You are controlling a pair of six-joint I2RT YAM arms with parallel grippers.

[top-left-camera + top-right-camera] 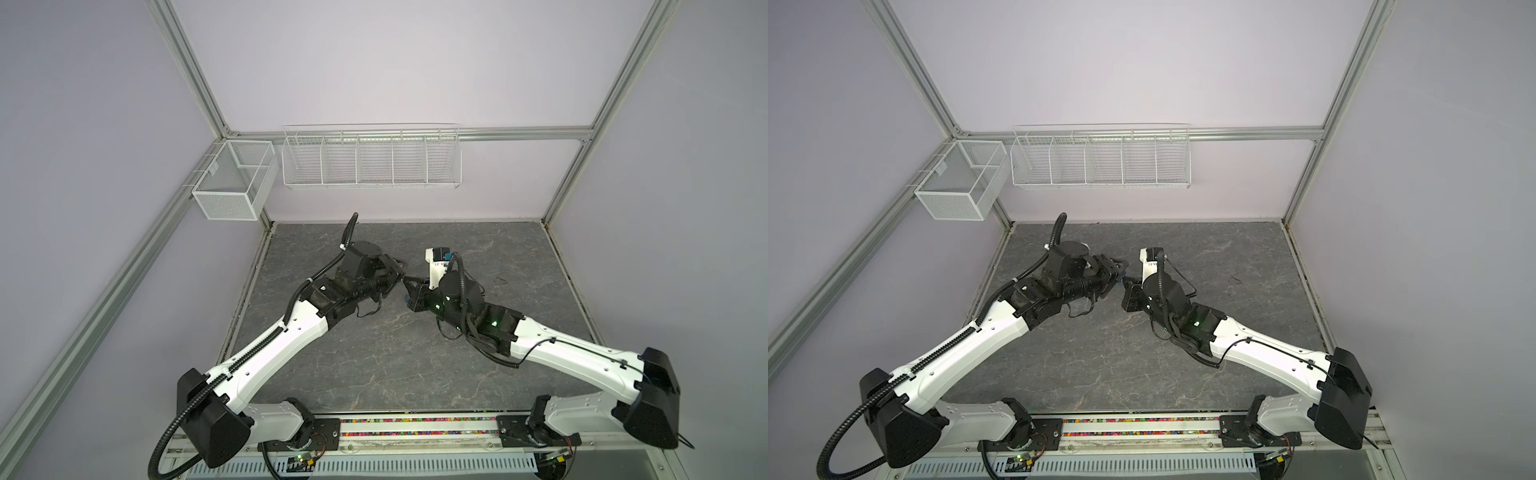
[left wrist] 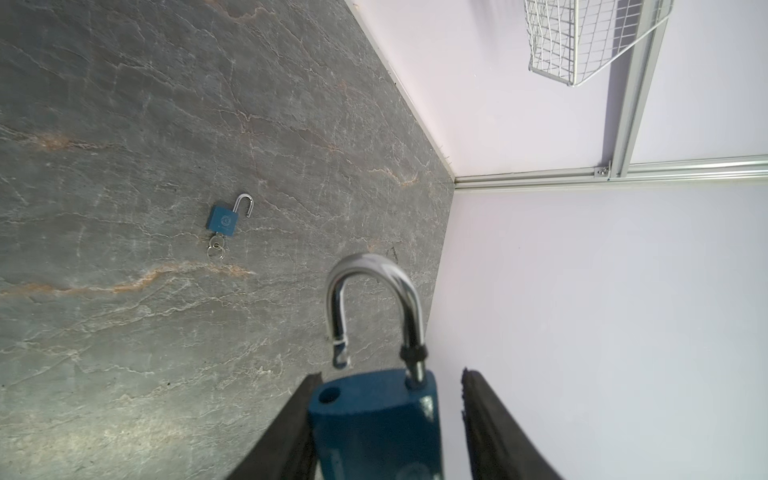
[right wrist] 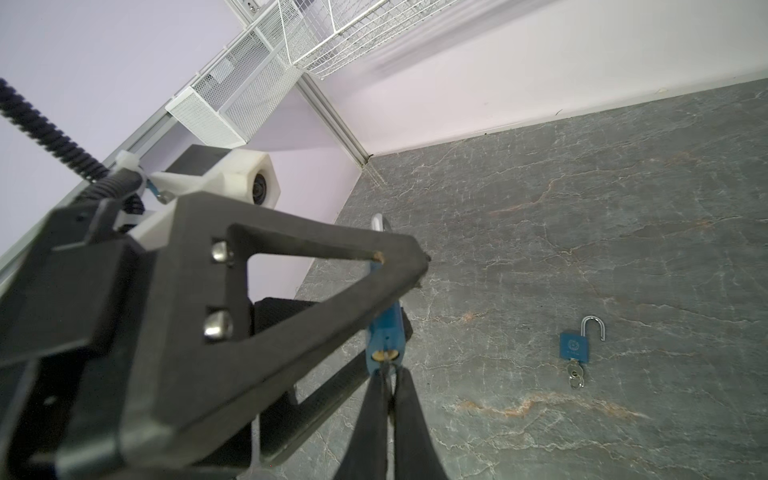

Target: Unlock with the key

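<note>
Padlocks: two, both blue, both with the shackle sprung open.
- held padlock [image 2: 374, 424]: off the counter [image 2: 124, 124], between the fingers of the left end effector [image 2: 390, 374], shackle pointing away from the wrist. One finger lay against the body and the other stood clear with a visible gap, so the jaws were spread, not clamped.
- second padlock [image 2: 223, 220]: flat on the counter, well apart from both arms.

Keys: two.
- key [image 3: 388, 364]: in the brass keyway of the held padlock, mostly hidden. The right end effector [image 3: 389, 371] was pressed together on it, fingers nearly touching.
- second key [image 2: 216, 248]: stuck in the base of the second padlock, small ring attached, lying on the counter.

Surroundings: two white baskets hung on the frame rails, a mesh basket [image 1: 235, 178] at the corner and a wire rack [image 1: 371, 160] of five compartments on the back wall.

Obstructions: in the right wrist view the left end effector's dark triangular finger covered most of the held padlock. In both top views the two wrists met mid-counter and hid padlock and key.
</note>
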